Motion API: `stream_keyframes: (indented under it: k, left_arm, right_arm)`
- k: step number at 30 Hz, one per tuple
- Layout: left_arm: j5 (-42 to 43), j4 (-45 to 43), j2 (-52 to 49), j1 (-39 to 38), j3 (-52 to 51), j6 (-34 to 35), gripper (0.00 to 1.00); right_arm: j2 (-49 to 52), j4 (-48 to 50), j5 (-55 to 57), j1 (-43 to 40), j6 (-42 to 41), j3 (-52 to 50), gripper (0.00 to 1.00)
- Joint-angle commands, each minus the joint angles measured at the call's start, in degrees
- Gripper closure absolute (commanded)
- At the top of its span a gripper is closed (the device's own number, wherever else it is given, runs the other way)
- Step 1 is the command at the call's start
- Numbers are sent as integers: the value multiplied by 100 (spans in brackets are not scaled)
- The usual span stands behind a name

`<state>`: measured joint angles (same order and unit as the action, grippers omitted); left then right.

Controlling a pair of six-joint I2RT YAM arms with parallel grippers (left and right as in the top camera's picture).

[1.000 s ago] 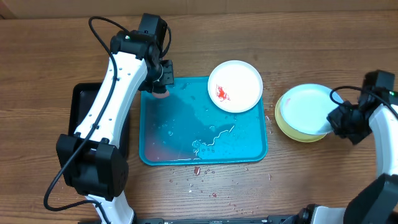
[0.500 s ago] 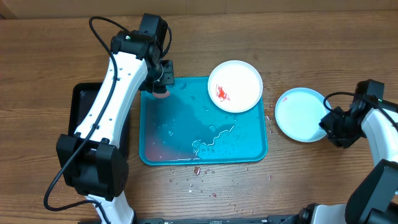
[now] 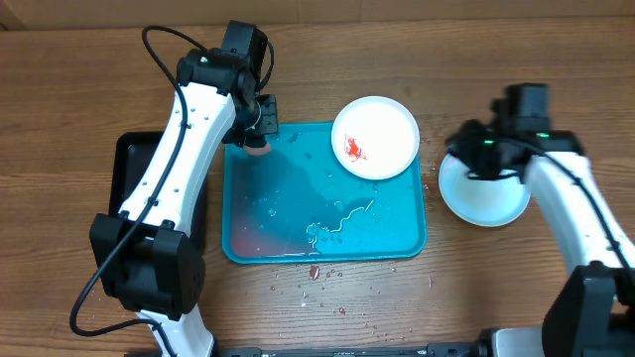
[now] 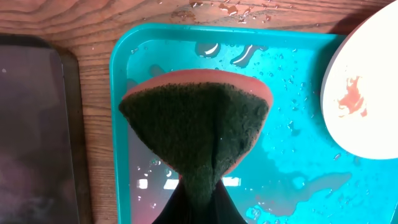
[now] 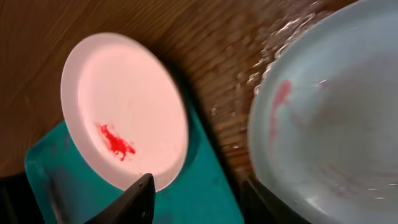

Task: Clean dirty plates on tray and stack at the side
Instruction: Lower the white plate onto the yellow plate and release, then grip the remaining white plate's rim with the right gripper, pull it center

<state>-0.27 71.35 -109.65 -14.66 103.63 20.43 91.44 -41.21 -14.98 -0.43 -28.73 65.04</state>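
Gripping a sponge point(image 4: 196, 134), the left claw point(image 3: 258, 141) is closed tight on it; green scrub face toward the wrist camera, pink layer behind. Sponge hangs over the back-left corner of the tray point(image 3: 288, 213). Tray is turquoise and sits mid-bench, with water point(image 3: 337, 213) streaked and beaded on its floor. Smeared plate point(image 3: 375, 137) is white and sits at the tray's back-right corner, with its edge overhanging the rim. A red sauce blot point(image 3: 354, 150) lies left of the plate's centre.

Right claw point(image 5: 202, 200) has its fingers parted with nothing between them. It hovers over the gap between the tray's right edge and the second plate point(image 3: 486, 198). Second plate rests on the bench point(image 3: 99, 79) just right of the tray, off it. It is white, with a faint pink streak in the right wrist view. Can't tell if anything is stacked under it.

Black tray point(image 3: 129, 159) sits left of the turquoise one, mostly under the left arm. Red specks point(image 3: 316, 270) are scattered on the bench in front of the tray.
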Motion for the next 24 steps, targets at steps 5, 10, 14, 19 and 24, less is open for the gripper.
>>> stream_keyframes:
  k: [5,10,14,19,24]
  left_arm:
    - [-15,-11,24,-74,24,-114,96]
    - [-15,-9,24,-74,24,-114,96]
    - [-15,-9,24,-76,24,-114,96]
    - [-15,-9,24,-76,24,-114,96]
    - [-15,-4,24,-74,24,-114,96]
  right_arm:
    - [903,345,745,868,-734,98,57]
    - [1379,695,723,1038,-699,98,66]
    - [1473,828,728,1167,-678,98,73]
    - [1499,881,752,1322,-667,96,80]
    - [1499,793,752,1429,-688,94,90]
